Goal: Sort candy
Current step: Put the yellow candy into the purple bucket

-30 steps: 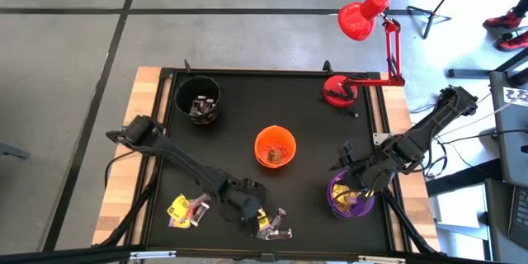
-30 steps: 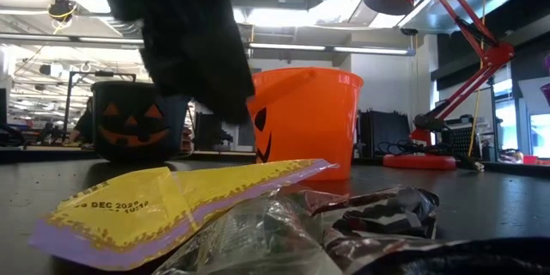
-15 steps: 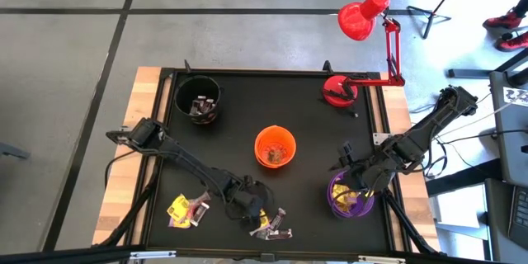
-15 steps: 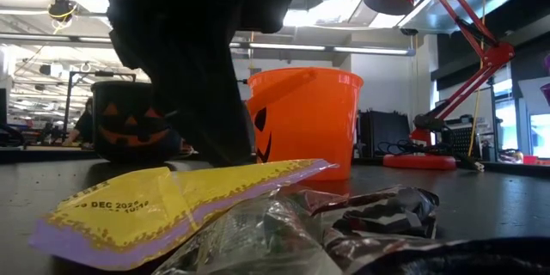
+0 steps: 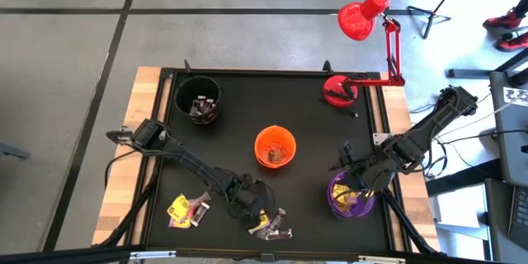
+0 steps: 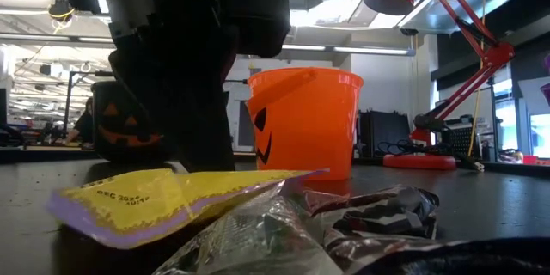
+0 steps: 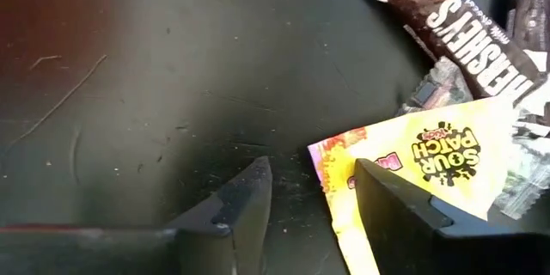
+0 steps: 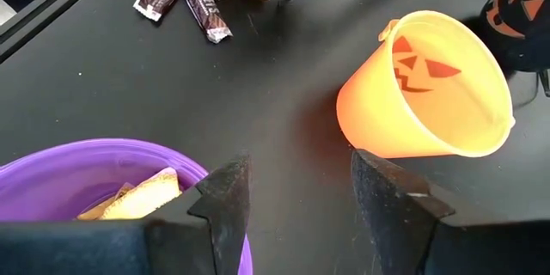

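My left gripper (image 5: 257, 210) (image 7: 309, 172) is down at the table's near edge, open, at a small pile of candy (image 5: 272, 228). The pile holds a yellow packet (image 7: 430, 155) (image 6: 163, 202) and brown chocolate bars (image 7: 455, 26). The packet's corner lies between the fingers. A second pile (image 5: 188, 210) lies flat to the left. My right gripper (image 5: 356, 183) (image 8: 301, 168) hangs open over the purple cup (image 5: 351, 198), touching nothing. In that cup lies a wrapped sweet (image 8: 142, 193). My left gripper comes down slanting from above onto the yellow packet's corner (image 7: 331, 159). One finger (image 7: 387, 198) stands over the packet just inside its edge. The other finger (image 7: 245, 198) stands on bare table beside it. The jaws are not shut on the packet, which lies on the table.
An orange cup (image 5: 275, 147) (image 8: 430, 94) stands mid-table. A black cup (image 5: 198, 99) holding dark sweets stands at the far left. A red desk lamp (image 5: 342, 91) is at the far right. A raised rim (image 5: 165, 132) runs round the black mat.
My left gripper has sunk to the table at the near candy pile. The yellow packet has shifted under it: in the low view its left end has risen while its right end stays put.
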Robot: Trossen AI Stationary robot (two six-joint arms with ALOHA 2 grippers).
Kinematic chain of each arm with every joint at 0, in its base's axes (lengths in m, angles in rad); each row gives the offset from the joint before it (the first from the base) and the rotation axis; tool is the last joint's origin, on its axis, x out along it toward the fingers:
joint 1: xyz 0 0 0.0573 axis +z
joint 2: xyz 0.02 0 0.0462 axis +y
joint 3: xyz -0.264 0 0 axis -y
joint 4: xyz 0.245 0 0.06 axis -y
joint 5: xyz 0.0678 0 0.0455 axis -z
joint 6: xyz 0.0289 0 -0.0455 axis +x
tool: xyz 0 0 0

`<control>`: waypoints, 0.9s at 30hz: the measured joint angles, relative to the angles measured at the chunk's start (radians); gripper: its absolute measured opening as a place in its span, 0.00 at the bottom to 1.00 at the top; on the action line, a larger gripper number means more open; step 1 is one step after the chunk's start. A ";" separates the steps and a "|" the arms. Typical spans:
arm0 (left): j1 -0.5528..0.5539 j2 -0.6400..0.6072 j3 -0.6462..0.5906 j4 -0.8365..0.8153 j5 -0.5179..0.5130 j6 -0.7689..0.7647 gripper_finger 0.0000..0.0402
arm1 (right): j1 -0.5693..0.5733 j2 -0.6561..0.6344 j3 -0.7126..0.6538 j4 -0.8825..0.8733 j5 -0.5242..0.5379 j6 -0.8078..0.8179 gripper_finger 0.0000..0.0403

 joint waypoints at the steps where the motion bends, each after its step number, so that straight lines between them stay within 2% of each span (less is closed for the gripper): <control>1: -0.001 0.000 0.000 0.000 -0.005 0.005 0.38 | 0.000 0.000 0.000 0.000 0.000 0.000 0.49; 4: -0.001 0.001 0.000 0.000 -0.006 0.049 0.28 | 0.000 0.000 0.000 0.000 0.000 0.000 0.49; 8: 0.004 0.002 0.000 0.004 0.014 0.093 0.07 | 0.000 0.000 0.000 0.000 0.000 0.000 0.49; 10: 0.009 0.000 0.000 0.006 0.027 0.102 0.02 | 0.000 0.000 0.000 0.000 0.000 0.000 0.49; 16: 0.012 -0.009 0.065 -0.060 -0.037 0.176 0.00 | 0.000 0.000 0.000 0.002 0.047 -0.001 0.49; 20: 0.013 -0.010 0.201 -0.246 -0.123 0.228 0.00 | 0.000 0.000 0.000 0.012 0.095 -0.004 0.49; 27: -0.015 -0.011 0.463 -0.499 -0.379 0.331 0.00 | 0.000 0.000 0.000 0.150 0.073 0.002 0.49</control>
